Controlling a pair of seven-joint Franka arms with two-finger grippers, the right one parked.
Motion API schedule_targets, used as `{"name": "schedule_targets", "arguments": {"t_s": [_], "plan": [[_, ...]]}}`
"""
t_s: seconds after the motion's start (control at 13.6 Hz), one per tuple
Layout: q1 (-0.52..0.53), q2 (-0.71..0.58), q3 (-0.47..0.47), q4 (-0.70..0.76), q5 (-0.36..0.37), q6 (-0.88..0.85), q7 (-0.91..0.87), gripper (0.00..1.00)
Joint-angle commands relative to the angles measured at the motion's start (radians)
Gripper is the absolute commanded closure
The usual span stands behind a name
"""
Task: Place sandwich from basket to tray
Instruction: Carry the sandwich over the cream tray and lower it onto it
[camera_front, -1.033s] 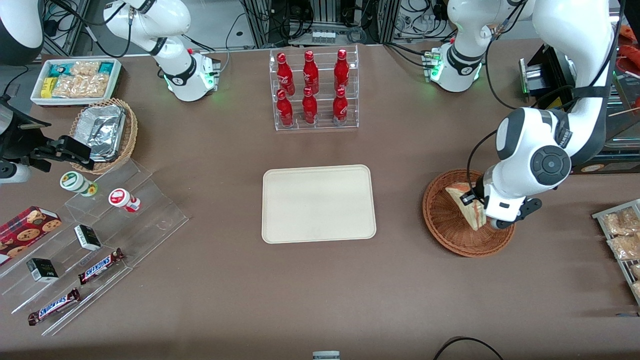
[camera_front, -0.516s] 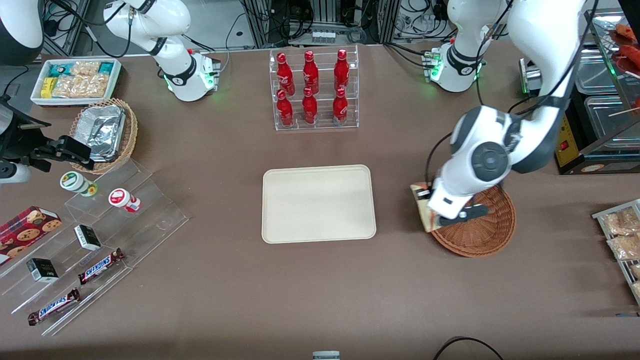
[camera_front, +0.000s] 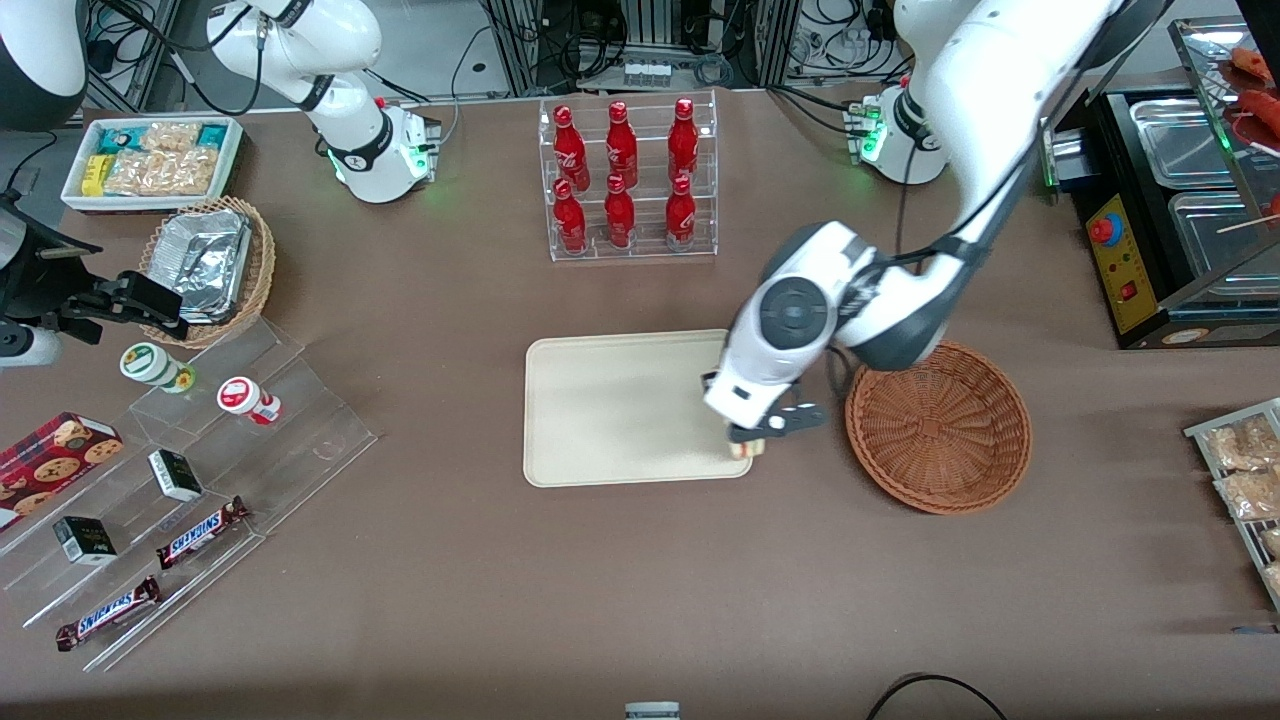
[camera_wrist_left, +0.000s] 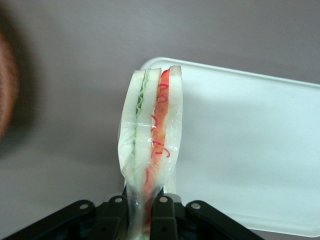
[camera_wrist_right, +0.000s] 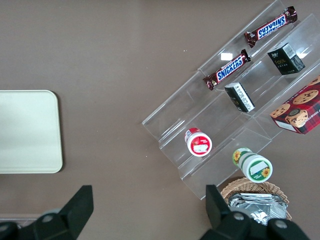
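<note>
Now the gripper holds the sandwich pinched between its closed fingers, hanging just over the tray's edge nearest the basket, so the tray's open middle lies further toward the parked arm's end.
</note>
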Motion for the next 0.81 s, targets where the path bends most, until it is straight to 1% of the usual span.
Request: {"name": "schedule_targets", "arguments": {"t_s": [0.0,0.15,0.37,0.52,0.59,0.74], "plan": [[-0.068,0.093,-0.002,0.115,0.065,-0.019,-0.086,1.00],[-0.125,0.147,0.000,0.190,0.077,-0.022,-0.103,1.00],[-0.184,0.195,0.000,0.219,0.134,-0.013,-0.179,1.00],[-0.228,0.247,0.000,0.285,0.163,-0.014,-0.212,1.00],[-0.237,0.262,0.000,0.301,0.178,-0.016,-0.222,1.00],[-0.247,0.281,0.000,0.310,0.183,-0.014,-0.232,1.00]]}}
